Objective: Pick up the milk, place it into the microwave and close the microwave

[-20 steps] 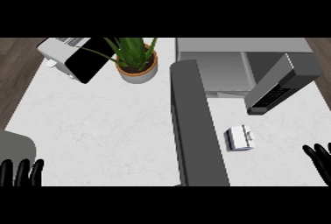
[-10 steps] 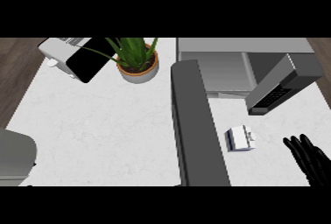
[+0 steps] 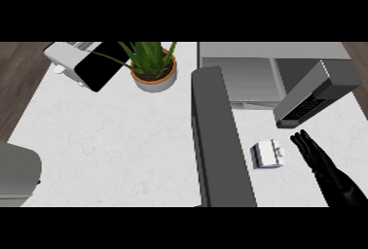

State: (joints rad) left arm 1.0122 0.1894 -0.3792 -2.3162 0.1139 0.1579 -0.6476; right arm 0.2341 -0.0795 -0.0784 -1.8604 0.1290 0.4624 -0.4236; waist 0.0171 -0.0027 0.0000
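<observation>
Head view status:

- Milk (image 3: pixel 268 154): small white carton on the white marbled surface (image 3: pixel 108 141), right half of the view. Looks like it is lying flat, but upright or on its side cannot be told from this steep angle. It is outside the microwave (image 3: pixel 237 73), on the surface in front of it.
- Long dark grey slab (image 3: pixel 215 141): runs from the microwave's front down to the lower edge of the view. The milk is just beside its right side, with a thin gap.
- Microwave: grey box at top right. A dark control panel (image 3: pixel 313 95) with a keypad juts out at an angle on its right side; the long dark grey slab is the door, which is open.
- Right robot hand (image 3: pixel 327 168): comes in from the lower right with fingers straight and together, pointing up-left. It is released and grasps nothing. It is near the milk's right side and not touching it; surface shows between them. The fingertips are about level with the carton's top edge, just below the control panel.
- Left robot hand: out of view. Only a grey rounded shape (image 3: pixel 16 170) shows at the left edge, and it cannot be identified.
- Far left of the surface: potted plant (image 3: pixel 152 68) and a white-and-black appliance (image 3: pixel 79 63), both well apart from the milk.
</observation>
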